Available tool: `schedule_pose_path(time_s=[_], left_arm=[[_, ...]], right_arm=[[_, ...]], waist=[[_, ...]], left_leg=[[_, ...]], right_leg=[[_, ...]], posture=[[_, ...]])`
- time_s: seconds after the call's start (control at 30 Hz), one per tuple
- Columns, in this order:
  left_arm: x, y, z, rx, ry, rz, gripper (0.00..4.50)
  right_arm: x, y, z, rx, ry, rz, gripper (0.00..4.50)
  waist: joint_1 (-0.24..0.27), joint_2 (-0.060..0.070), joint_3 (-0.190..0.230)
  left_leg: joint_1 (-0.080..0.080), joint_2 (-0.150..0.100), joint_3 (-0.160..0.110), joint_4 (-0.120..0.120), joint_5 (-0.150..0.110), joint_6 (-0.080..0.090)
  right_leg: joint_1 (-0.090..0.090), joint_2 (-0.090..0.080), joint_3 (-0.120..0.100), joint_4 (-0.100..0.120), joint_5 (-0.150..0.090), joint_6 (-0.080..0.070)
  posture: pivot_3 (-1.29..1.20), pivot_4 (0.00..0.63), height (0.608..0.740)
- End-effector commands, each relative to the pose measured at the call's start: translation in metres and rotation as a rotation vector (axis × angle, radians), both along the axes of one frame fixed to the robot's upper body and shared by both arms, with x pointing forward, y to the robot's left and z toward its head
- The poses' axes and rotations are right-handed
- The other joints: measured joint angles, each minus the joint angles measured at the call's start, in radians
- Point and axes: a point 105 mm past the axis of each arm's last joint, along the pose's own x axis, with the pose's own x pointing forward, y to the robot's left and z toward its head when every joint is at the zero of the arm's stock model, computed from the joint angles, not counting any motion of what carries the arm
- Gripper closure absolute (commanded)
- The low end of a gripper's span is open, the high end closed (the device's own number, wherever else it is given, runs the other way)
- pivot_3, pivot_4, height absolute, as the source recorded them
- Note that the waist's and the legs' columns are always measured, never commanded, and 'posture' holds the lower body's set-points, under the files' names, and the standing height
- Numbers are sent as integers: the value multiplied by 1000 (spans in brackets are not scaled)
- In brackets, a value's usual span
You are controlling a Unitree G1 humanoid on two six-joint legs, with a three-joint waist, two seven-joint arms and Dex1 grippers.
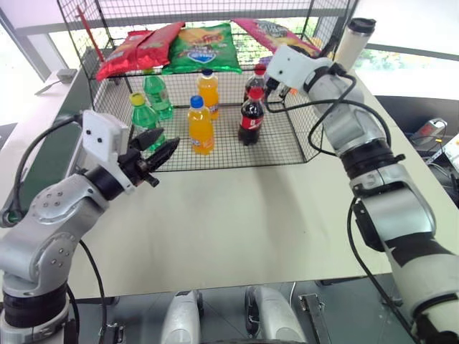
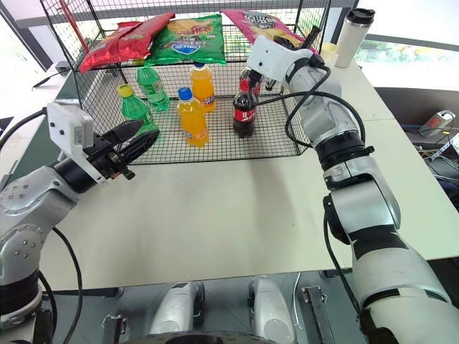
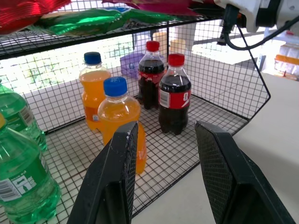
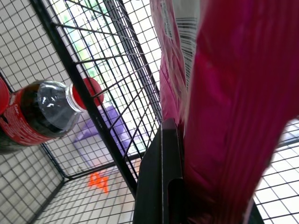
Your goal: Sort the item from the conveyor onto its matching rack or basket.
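The item, a glossy magenta-pink chip bag (image 1: 267, 30), lies on the right end of the upper wire shelf of the black wire rack (image 1: 290, 153). My right gripper (image 2: 311, 39) is shut on the bag's right end at shelf height. The right wrist view shows the pink bag (image 4: 224, 116) pressed against a black finger (image 4: 163, 182), with its white barcode patch showing. My left gripper (image 1: 159, 150) hovers open and empty over the table, just in front of the rack's left front corner. The dark green conveyor (image 1: 54, 154) runs along the table's left side.
Red chip bags (image 1: 136, 49) and a green chip bag (image 1: 203, 47) lie on the upper shelf. Green (image 1: 147, 115), orange (image 1: 201, 125) and cola (image 1: 252, 118) bottles stand on the wire floor. A white tumbler (image 1: 355, 39) stands behind the rack's right side.
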Motion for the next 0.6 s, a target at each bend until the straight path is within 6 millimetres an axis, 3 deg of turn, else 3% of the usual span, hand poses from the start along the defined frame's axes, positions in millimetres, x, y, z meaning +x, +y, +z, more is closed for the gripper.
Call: schedule_pose_path(time_s=[0.03,0.13,0.23,0.6], left_arm=[[-2,-1,4,9,-38,8,2437],[-2,-1,1,11,-34,10,2437],[-2,-1,1,10,-33,14,2437],[2,3,-2,8,-29,31,2437]], right_arm=[[-2,2,16,45,-15,25,3762],[-3,4,18,59,-3,44,2534],[-7,9,16,69,53,102,977],[-31,29,18,214,337,384,977]], waist=[[0,0,0],[-2,0,0],[-4,0,0],[-3,0,0]], left_leg=[[0,0,0,0,0,0],[0,0,0,0,0,0],[1,0,0,0,0,0],[1,1,0,-1,0,0]], right_leg=[[0,0,0,0,0,0],[0,0,0,0,0,0],[0,0,0,0,0,0],[1,1,0,0,0,0]], posture=[[0,150,740],[0,150,740],[0,150,740],[0,150,740]])
